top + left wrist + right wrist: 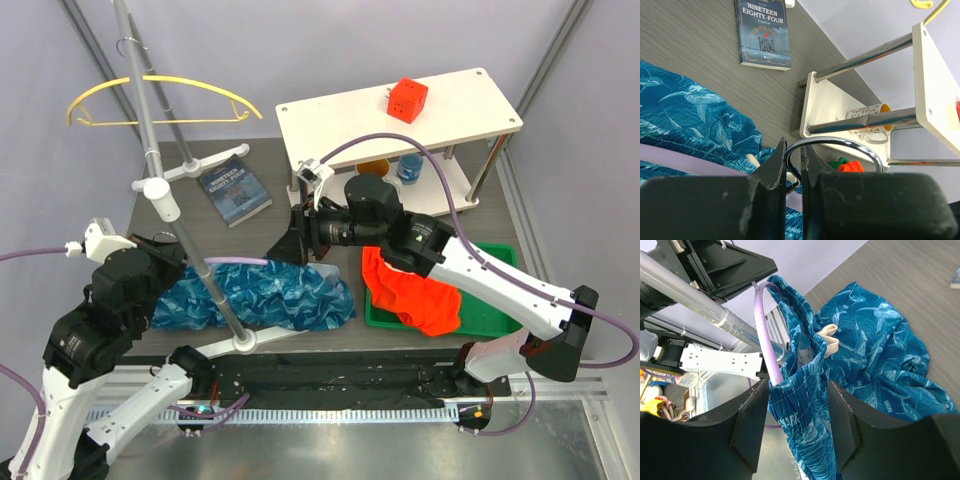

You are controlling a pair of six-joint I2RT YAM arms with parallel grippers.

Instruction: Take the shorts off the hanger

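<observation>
The blue-teal shorts [265,295] hang over the table, their waistband [800,365] still over the end of a lilac hanger [761,325]. My right gripper [797,390] is open, one finger on each side of that waistband and hanger end; the cloth fills most of the gap. From above, the right gripper [298,235] hangs over the shorts' upper edge. My left gripper [793,150] is shut on the hanger's chrome hook [850,144], at the shorts' left end [170,255]. The orange shorts [415,290] lie heaped on the green tray [495,310].
A chrome stand pole [185,220] slants across the shorts, with a yellow hanger [160,100] hung near its top. A book [234,188] lies behind. At the back right a white shelf [450,125] carries a red cube [408,99], with mugs [870,112] underneath.
</observation>
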